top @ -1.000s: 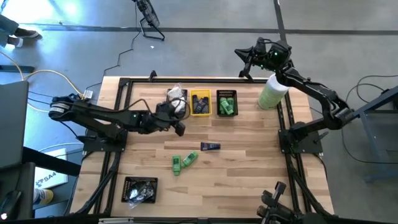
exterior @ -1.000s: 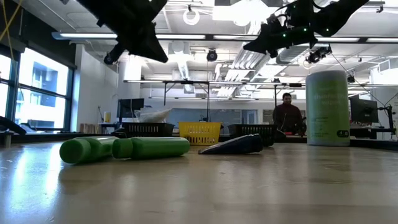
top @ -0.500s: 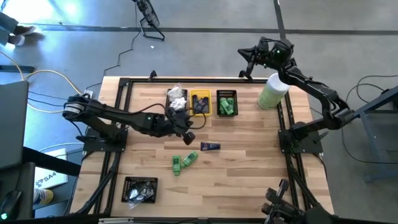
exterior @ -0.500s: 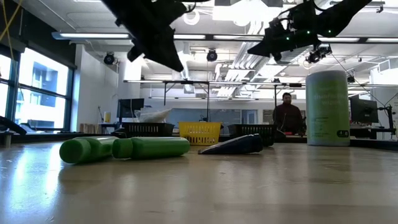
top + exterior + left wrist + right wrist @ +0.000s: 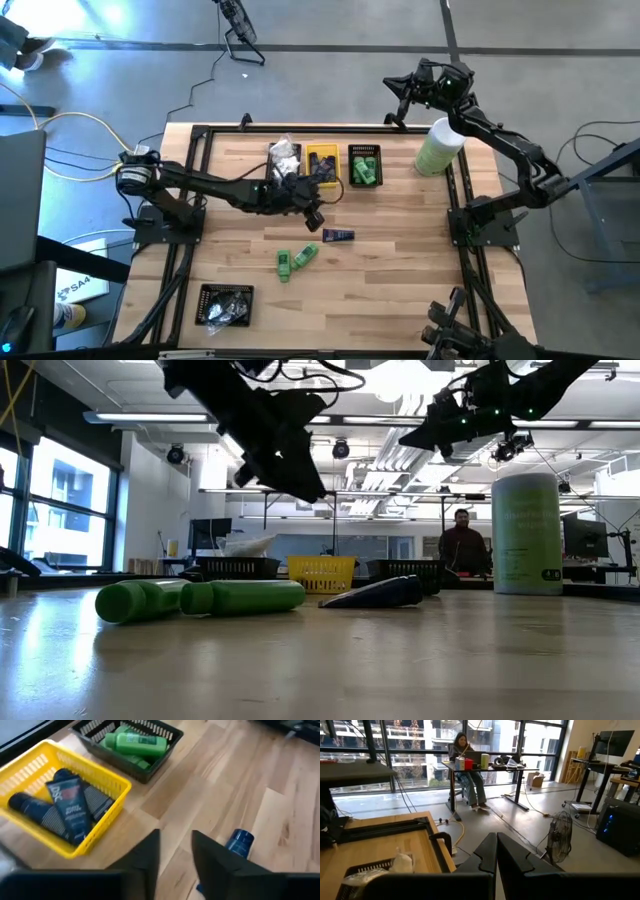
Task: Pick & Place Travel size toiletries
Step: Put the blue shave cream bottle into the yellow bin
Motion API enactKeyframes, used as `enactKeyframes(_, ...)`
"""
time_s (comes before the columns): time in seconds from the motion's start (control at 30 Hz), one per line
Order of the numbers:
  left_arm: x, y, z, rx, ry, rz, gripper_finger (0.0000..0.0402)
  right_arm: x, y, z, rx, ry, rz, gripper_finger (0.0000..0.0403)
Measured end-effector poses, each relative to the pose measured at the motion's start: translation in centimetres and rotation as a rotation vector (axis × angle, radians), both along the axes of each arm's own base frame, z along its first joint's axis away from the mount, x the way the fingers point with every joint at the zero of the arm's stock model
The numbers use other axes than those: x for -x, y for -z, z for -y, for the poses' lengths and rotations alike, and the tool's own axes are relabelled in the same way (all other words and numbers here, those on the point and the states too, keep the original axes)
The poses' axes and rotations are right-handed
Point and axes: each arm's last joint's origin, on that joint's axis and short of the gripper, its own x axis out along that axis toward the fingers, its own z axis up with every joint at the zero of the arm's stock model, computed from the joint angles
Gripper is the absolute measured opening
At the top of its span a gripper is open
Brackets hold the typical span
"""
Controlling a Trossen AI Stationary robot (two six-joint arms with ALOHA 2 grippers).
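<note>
A dark blue tube [image 5: 338, 236] lies on the wood near the table's middle, and its cap end [image 5: 239, 842] shows in the left wrist view. Two green bottles [image 5: 297, 260] lie on their sides nearer the front. My left gripper [image 5: 315, 216] hangs well above the table, a little to the far left of the tube. It is open [image 5: 176, 854], with nothing between its fingers. My right gripper [image 5: 398, 92] is shut [image 5: 496, 851] and waits high beyond the table's far right corner.
Three small bins stand along the far edge. One holds white packets [image 5: 284, 160], the yellow one [image 5: 322, 166] holds dark tubes, and the black one [image 5: 365, 166] holds green bottles. Another black bin [image 5: 225, 305] sits at the front left. A big pale-green cylinder [image 5: 437, 147] stands far right.
My left gripper has travelled from beside the bins toward the table's right and near edge, sinking as it went, and now hangs close to the dark blue tube. The tube and the bottles have not moved.
</note>
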Motion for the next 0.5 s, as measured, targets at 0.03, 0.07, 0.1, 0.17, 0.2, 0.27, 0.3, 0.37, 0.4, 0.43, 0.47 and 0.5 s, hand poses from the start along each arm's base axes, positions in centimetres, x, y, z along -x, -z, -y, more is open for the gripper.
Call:
enactKeyframes(0.03, -0.1, -0.1, -0.3, -0.001, 0.016, 0.003, 0.0119, 0.0, 0.0, 0.0, 0.0, 0.0, 0.001, 0.0004)
enactKeyframes(0.07, -0.1, -0.1, -0.6, -0.001, 0.033, 0.007, 0.0137, 0.0, 0.0, 0.0, -0.001, 0.001, 0.002, 0.0004)
enactKeyframes(0.1, -0.2, -0.2, -1.0, 0.001, 0.049, 0.009, 0.0156, 0.0, 0.0, 0.0, -0.002, 0.001, 0.002, 0.0004)
enactKeyframes(0.17, -0.2, -0.1, -1.6, 0.006, 0.076, 0.001, 0.0192, 0.0, 0.0, 0.0, -0.002, 0.001, 0.002, 0.0004)
enactKeyframes(0.2, -0.2, -0.1, -1.9, 0.012, 0.094, -0.002, 0.021, 0.0, 0.0, 0.0, -0.002, 0.001, 0.002, 0.0004)
enactKeyframes(0.27, -0.2, -0.1, -2.3, 0.053, 0.14, 0.0, 0.0242, 0.0, 0.0, 0.0, -0.002, 0.001, 0.002, 0.0004)
enactKeyframes(0.3, -0.2, -0.1, -2.5, 0.075, 0.171, 0.002, 0.0256, 0.0, 0.0, 0.0, -0.003, 0.001, 0.002, 0.0004)
enactKeyframes(0.37, -0.2, 0.1, -2.8, 0.092, 0.235, -0.004, 0.0276, 0.0, 0.0, 0.0, -0.003, 0.002, 0.002, 0.0004)
enactKeyframes(0.4, -0.4, 0.3, -2.7, 0.085, 0.266, -0.011, 0.0283, 0.0, 0.0, 0.0, -0.003, 0.002, 0.002, 0.0004)
enactKeyframes(0.43, -0.5, 0.5, -2.7, 0.075, 0.286, -0.024, 0.0287, 0.0, 0.0, 0.0, -0.003, 0.002, 0.002, 0.0004)
enactKeyframes(0.47, -0.5, 0.8, -2.6, 0.068, 0.299, -0.04, 0.0289, 0.0, 0.0, 0.0, -0.003, 0.002, 0.002, 0.0004)
enactKeyframes(0.5, -0.6, 1.0, -2.6, 0.06, 0.311, -0.043, 0.029, 0.0, 0.0, 0.0, -0.003, 0.002, 0.002, 0.0004)
